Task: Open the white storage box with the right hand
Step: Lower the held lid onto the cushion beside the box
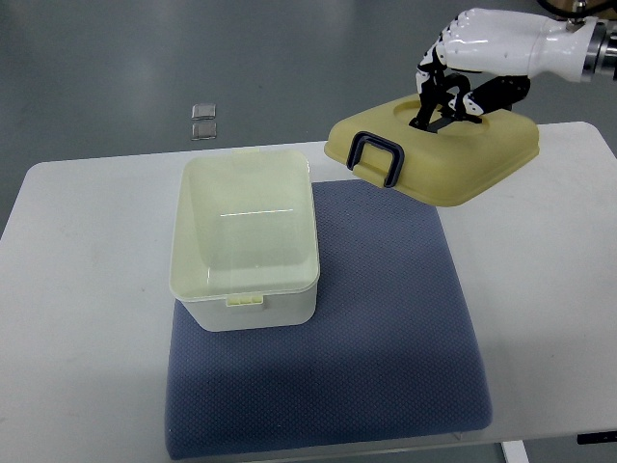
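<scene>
Your right hand [451,96] grips the lid [439,149] clear of the open box [246,246]; only setting it on the desk [559,289] remains.

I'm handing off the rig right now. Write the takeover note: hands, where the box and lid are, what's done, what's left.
Right hand: shut on the lid, holding it tilted in the air over the table's far right part.
Left hand: not in view.
White storage box: open, looks empty, standing on the left part of the blue mat.
Done: lid is off the box.
Left: likely set the lid down, perhaps on the mat right of the box, then release.
</scene>
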Controlling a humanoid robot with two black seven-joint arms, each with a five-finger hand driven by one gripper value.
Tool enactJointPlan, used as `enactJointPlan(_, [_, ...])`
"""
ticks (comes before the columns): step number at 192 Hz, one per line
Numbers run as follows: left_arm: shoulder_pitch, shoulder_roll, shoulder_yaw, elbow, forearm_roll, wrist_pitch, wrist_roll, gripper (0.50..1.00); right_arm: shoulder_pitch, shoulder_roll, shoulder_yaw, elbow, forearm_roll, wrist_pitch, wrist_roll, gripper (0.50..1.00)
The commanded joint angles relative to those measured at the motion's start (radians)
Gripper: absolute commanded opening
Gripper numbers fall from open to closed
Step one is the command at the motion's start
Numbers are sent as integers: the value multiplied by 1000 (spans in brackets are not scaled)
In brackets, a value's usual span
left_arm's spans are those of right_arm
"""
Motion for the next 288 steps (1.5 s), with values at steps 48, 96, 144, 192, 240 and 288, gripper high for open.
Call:
enactJointPlan(48, [0,0,2,-16,0,0,0,1000,-199,-35,1,-19,-55,-94,6,500])
enactJointPlan(96, [0,0,2,-14,0,0,0,1000,-230,-12,2,-22,-53,-109,6,500])
enactJointPlan(144, [0,0,2,-16,0,0,0,1000,-282,23,2,-22,-55,-149,6,500])
enactJointPlan(192, [0,0,2,-11,0,2,0,1000,-338,56,4,-20,-67,-189,6,500])
enactJointPlan(240, [0,0,2,-8,0,2,0,1000,-398,82,16,-22,-67,-238,6,500])
enactJointPlan(288, [0,0,2,-2,0,2,1,1000,-418,94,19,-3,-53,-270,6,500])
